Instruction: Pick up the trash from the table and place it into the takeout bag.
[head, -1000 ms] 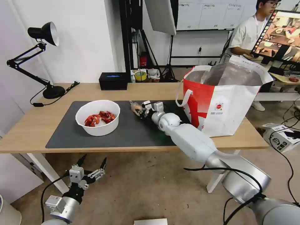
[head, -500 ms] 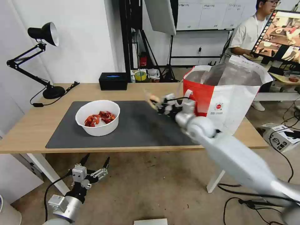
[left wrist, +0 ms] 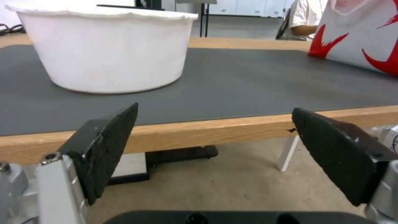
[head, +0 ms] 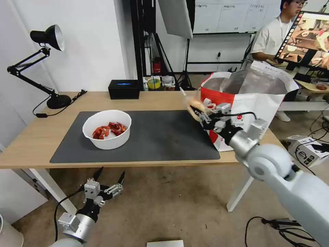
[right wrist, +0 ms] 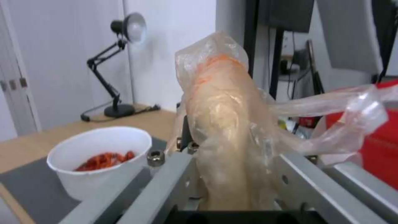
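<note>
Right gripper (head: 202, 115) right of centre in head view, clamped on knotted clear bag with beige lump (head: 194, 103), held in air above right end of dark mat (head: 161, 137), just beside takeout bag (head: 253, 113); white bowl of crayfish shells (head: 107, 128) on mat, centre left; left gripper (head: 109, 180) lower left, below table (head: 31, 144) edge, fingers spread wide, holding nothing

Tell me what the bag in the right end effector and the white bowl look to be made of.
The knotted bag, held in the right end effector, looks like thin clear plastic film: see-through, wrinkled and glossy over a beige lump. The white bowl looks like matte plastic or coated paper with a thin, slightly wavy rim; which one is unclear.
</note>
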Controlling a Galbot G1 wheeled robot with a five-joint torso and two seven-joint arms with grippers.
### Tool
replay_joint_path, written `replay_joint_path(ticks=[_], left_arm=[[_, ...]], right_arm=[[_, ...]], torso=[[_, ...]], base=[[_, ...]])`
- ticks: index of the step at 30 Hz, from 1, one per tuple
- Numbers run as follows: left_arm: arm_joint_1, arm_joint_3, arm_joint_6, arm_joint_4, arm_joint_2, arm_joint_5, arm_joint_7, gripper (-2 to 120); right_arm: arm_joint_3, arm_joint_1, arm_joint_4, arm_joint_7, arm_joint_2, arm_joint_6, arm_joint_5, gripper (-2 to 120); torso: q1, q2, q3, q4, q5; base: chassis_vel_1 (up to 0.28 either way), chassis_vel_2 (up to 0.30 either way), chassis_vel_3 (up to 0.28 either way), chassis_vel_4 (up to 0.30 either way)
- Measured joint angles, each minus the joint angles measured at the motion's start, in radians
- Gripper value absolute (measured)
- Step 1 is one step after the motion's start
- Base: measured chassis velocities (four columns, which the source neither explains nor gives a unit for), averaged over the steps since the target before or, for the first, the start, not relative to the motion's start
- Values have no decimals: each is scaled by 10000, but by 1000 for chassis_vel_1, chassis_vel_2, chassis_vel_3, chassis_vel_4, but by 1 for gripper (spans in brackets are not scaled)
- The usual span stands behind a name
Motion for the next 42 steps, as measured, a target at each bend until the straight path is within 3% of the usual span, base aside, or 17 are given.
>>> replay_joint_path(ticks=[4,8,11,21,32,42], left_arm=[[-1,90,-3,-63,-56,65,-2,100],[1,140,-16,-63,-85,115,-4,100],[1,183,-26,-63,-81,133,-8,100],[-67,211,-33,-2,-39,120,-13,100],[-305,346,-37,178,-38,83,-18,100],[-388,357,-37,262,7,47,-21,100]], right_arm=[[947,-859,692,162,-50,348,-268,6],[1141,-944,604,649,122,970,-598,6],[1143,-286,-59,2107,341,1722,-542,6],[1005,942,-1499,2760,129,1759,222,6],[627,2329,-2894,2828,-60,1028,1108,6],[579,2602,-2994,2831,-236,-204,1348,42]], torso=[[0,0,0,1,-3],[0,0,1,1,-2],[1,0,2,3,-1],[2,-1,2,2,-1],[3,-1,3,2,-2],[3,-1,2,1,-2]], base=[[0,0,0,0],[0,0,0,0],[0,0,0,0],[0,0,0,0],[0,0,0,0],[0,0,0,0]])
